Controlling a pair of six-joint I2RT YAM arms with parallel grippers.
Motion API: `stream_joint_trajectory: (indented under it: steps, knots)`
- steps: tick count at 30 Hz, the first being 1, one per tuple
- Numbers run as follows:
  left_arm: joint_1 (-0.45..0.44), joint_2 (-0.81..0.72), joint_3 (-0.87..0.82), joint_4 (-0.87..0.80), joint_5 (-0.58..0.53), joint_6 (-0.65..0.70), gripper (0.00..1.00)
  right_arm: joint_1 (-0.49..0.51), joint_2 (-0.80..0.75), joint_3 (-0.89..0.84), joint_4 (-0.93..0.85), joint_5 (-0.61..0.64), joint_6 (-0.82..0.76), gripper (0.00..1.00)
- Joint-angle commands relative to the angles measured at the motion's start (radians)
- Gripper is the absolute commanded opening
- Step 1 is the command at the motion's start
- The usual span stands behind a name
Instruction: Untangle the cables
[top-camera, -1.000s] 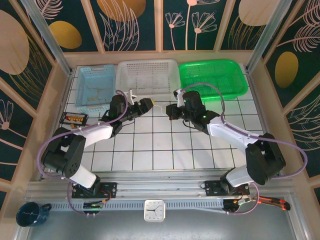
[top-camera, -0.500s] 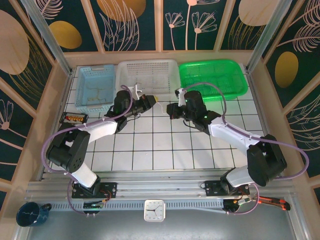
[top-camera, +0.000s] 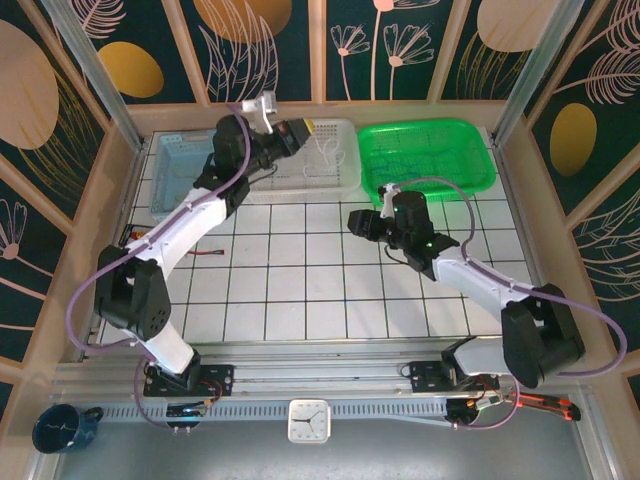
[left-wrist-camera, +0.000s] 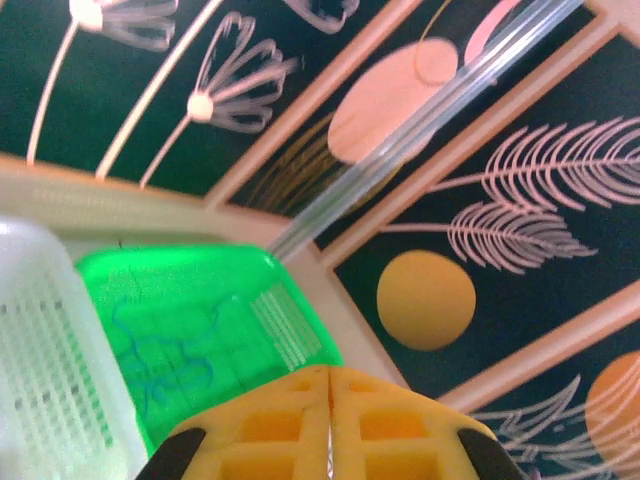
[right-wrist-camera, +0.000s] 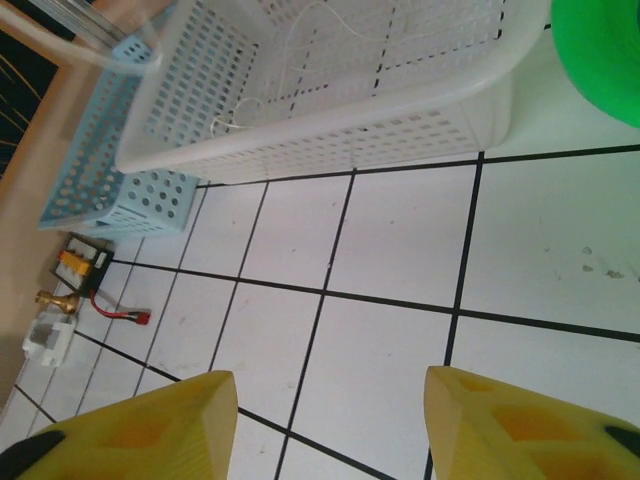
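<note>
My left gripper (top-camera: 308, 128) is raised over the white basket (top-camera: 345, 182), its yellow jaws shut (left-wrist-camera: 328, 374). A thin pale line shows in the seam between them. A thin whitish cable (top-camera: 326, 152) trails from there down into the white basket, and its loops (right-wrist-camera: 318, 28) lie on the basket floor. A thin blue cable (left-wrist-camera: 150, 352) lies in the green basket (left-wrist-camera: 290, 330). My right gripper (top-camera: 353, 221) hovers low over bare tiles in front of the white basket, open, with nothing between its fingers (right-wrist-camera: 328, 400).
A light blue basket (top-camera: 190, 175) stands left of the white one. A small black tray of parts (top-camera: 146, 237) and a red-tipped lead (right-wrist-camera: 120, 313) lie at the table's left edge. The green basket (top-camera: 425, 155) fills the back right.
My left arm shut its gripper and lifted from the tiles up and back over the white basket, drawing the whitish cable along. My right gripper opened and drew back to the right.
</note>
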Motion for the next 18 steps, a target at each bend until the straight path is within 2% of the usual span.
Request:
stream_joint_trajectory:
  steps: [1,10,14,18]
  knots:
    - [0.029,0.094,0.132,-0.117,0.005,0.077,0.00,-0.006,-0.067,-0.020,0.022,0.004,0.008,0.57]
    - [0.070,0.318,0.537,-0.344,-0.042,0.198,0.00,-0.026,-0.174,-0.046,-0.038,0.036,-0.001,0.63]
    - [0.082,0.393,0.589,-0.374,-0.068,0.225,0.00,-0.048,-0.217,-0.061,-0.061,0.043,-0.004,0.64]
    - [0.088,0.430,0.564,-0.383,-0.098,0.266,0.00,-0.065,-0.249,-0.073,-0.079,0.042,-0.009,0.65]
